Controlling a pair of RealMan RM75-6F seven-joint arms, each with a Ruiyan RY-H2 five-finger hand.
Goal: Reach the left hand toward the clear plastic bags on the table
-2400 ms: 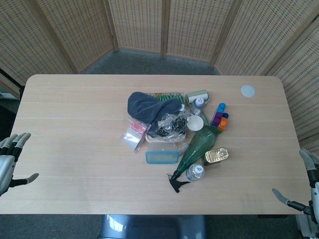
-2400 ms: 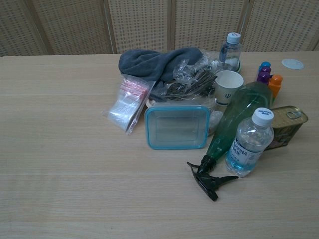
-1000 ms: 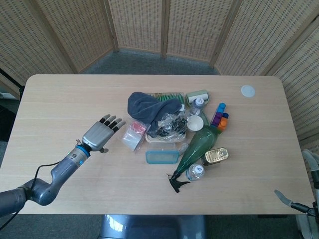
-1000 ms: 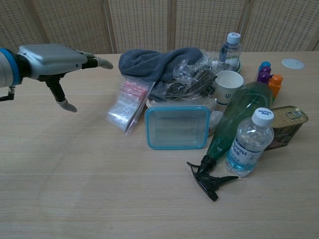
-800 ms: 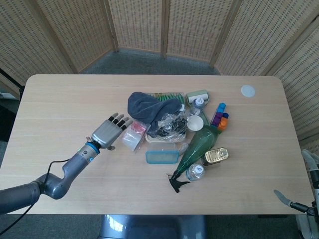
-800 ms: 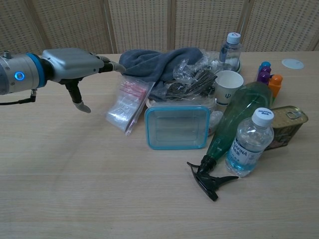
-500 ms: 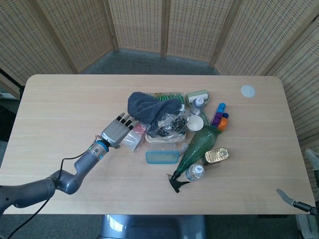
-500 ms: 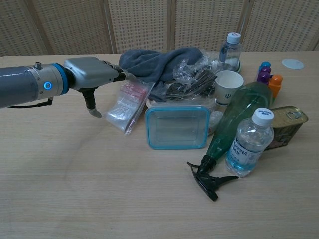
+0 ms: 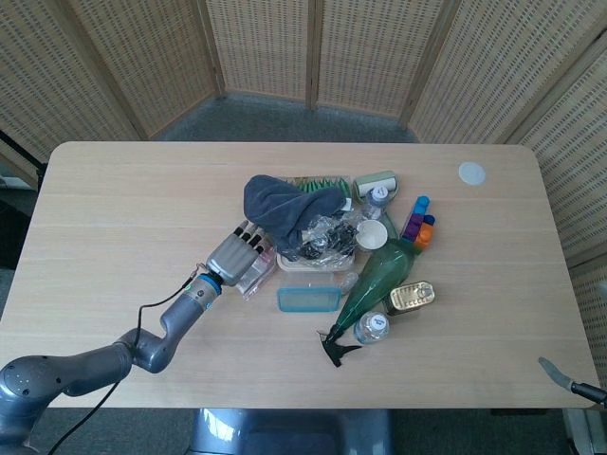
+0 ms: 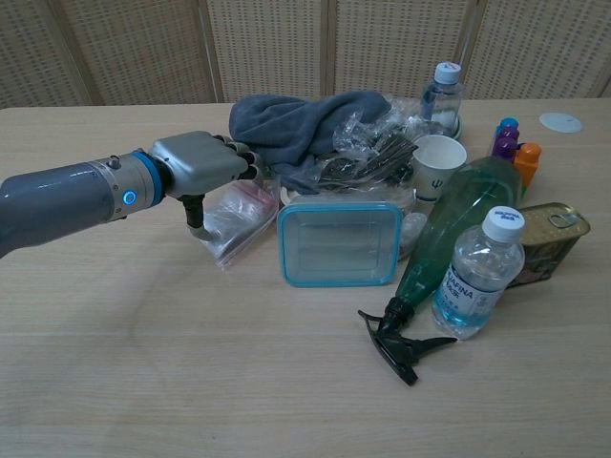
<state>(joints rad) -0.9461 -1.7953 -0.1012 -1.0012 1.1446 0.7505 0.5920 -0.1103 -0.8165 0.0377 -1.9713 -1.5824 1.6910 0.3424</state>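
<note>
Wooden table (image 9: 123, 190) across most of the head view. Left arm entering from the lower left. Gray cloth (image 10: 296, 119) just above centre. Left hand (image 10: 199, 164), palm down on the clear plastic bags (image 10: 234, 218) left of centre, fingers draped over them; grip or mere rest, cannot tell. Blue-rimmed container (image 10: 339, 243) just right of the bags. Right hand (image 9: 569, 384): only a fingertip, lower right corner.

The head view is looking steeply down on the whole table (image 9: 114, 190); the chest view is facing low across it, nearer. Both are sharing the central clutter.
</note>
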